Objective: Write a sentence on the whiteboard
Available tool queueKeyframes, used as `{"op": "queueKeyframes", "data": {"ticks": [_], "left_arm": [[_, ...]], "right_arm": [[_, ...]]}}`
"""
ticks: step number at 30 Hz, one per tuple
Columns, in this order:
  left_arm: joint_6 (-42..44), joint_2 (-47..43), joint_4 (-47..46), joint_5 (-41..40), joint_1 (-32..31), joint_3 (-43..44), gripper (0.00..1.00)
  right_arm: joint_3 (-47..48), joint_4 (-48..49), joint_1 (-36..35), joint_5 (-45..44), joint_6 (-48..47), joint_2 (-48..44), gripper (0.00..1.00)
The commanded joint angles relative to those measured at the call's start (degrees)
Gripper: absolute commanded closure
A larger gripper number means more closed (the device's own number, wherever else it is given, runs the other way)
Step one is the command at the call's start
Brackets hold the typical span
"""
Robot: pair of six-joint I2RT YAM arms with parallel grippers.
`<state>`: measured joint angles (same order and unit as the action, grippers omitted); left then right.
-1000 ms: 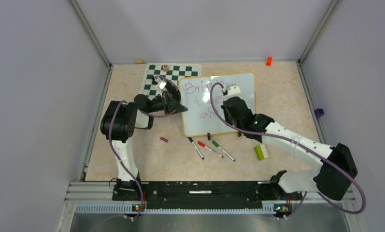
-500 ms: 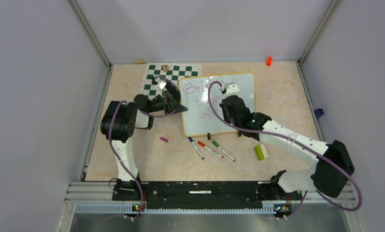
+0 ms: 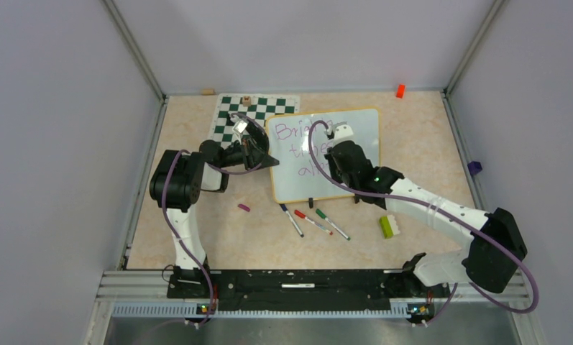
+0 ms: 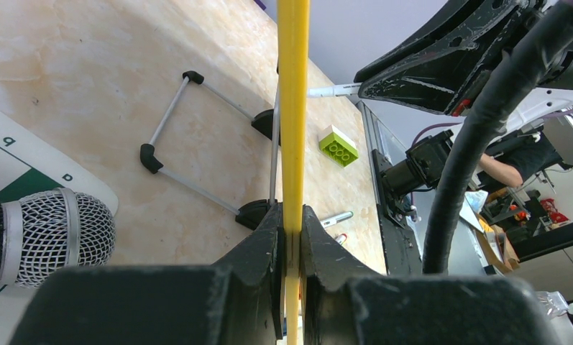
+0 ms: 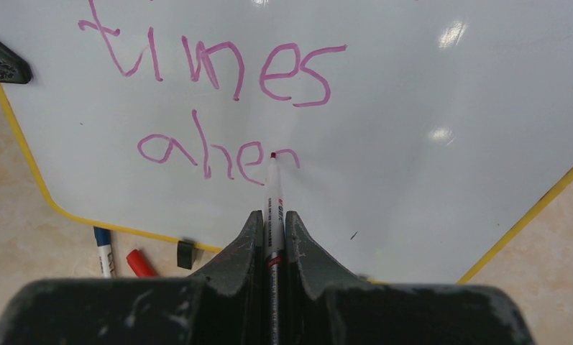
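The whiteboard [image 3: 355,126] with a yellow rim lies tilted at mid-table. My left gripper [image 3: 270,161] is shut on its left edge; the left wrist view shows the yellow rim [image 4: 293,108] pinched between the jaws. My right gripper [image 3: 331,147] is shut on a white marker [image 5: 272,194], its purple tip on the board. The sentence [image 5: 218,68] in purple reads "times" above "ahe" plus a fresh stroke at the tip. The top line "Bright" [image 3: 294,132] is partly hidden by the right arm.
Three markers, blue [image 3: 292,220], red [image 3: 312,222] and green [image 3: 332,224], lie in front of the board. A green brick [image 3: 387,226], a purple cap [image 3: 244,207], a chess mat [image 3: 258,109], an orange piece [image 3: 400,90] and a purple piece [image 3: 474,167] are around.
My right gripper has moved a little left and toward the board's middle with the marker, adding a stroke to the third line. The left gripper and the board have not moved.
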<state>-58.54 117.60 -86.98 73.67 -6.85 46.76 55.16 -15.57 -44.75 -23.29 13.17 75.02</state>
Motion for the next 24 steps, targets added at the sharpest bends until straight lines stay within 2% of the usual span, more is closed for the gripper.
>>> {"op": "queueKeyframes", "data": {"ticks": [1,12,24], "left_arm": [[-0.4,-1.6,-5.8,0.5,-0.5,0.5,1.0],[-0.4,-1.6,-5.8,0.6,-0.5,0.5,1.0],[-0.4,-1.6,-5.8,0.5,-0.5,0.5,1.0]], "right_arm": [[-0.7,-0.2,0.6,1.6,0.0,-0.4,1.0],[-0.2,-2.9,0.6,-1.4,-0.4,-0.7,1.0],[2.9,-1.4,0.7,-5.5,-0.8,0.7,1.0]]}}
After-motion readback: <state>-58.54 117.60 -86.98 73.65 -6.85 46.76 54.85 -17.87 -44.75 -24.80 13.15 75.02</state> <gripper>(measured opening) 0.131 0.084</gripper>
